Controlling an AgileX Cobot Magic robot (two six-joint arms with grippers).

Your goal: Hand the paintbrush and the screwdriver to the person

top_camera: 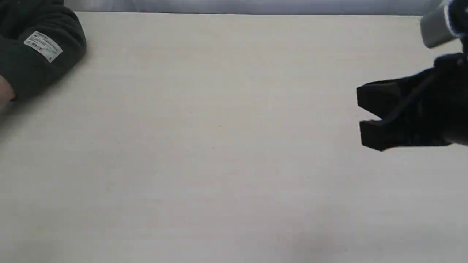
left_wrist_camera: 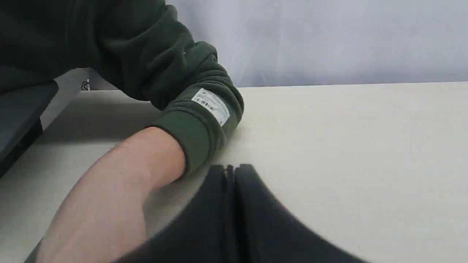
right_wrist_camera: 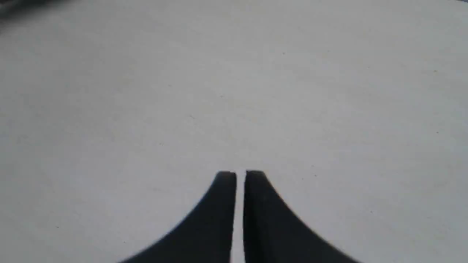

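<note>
Neither the paintbrush nor the screwdriver shows in any view. The person's arm in a dark green sleeve (top_camera: 40,54) rests on the table at the far left, with a white label on the cuff. In the left wrist view the bare forearm (left_wrist_camera: 120,182) lies right beside my left gripper (left_wrist_camera: 232,167), which is shut and holds nothing. That gripper is outside the exterior view. My right gripper (top_camera: 365,117) hovers at the right edge, pointing left. In its own view the right gripper (right_wrist_camera: 240,173) has its fingers together with only a thin slit between them, holding nothing.
The pale table (top_camera: 219,146) stretches between the person's sleeve and my right gripper. A grey-white backdrop (left_wrist_camera: 329,40) rises behind the table's far edge. A dark surface (left_wrist_camera: 22,106) sits beyond the table's end, behind the person's arm.
</note>
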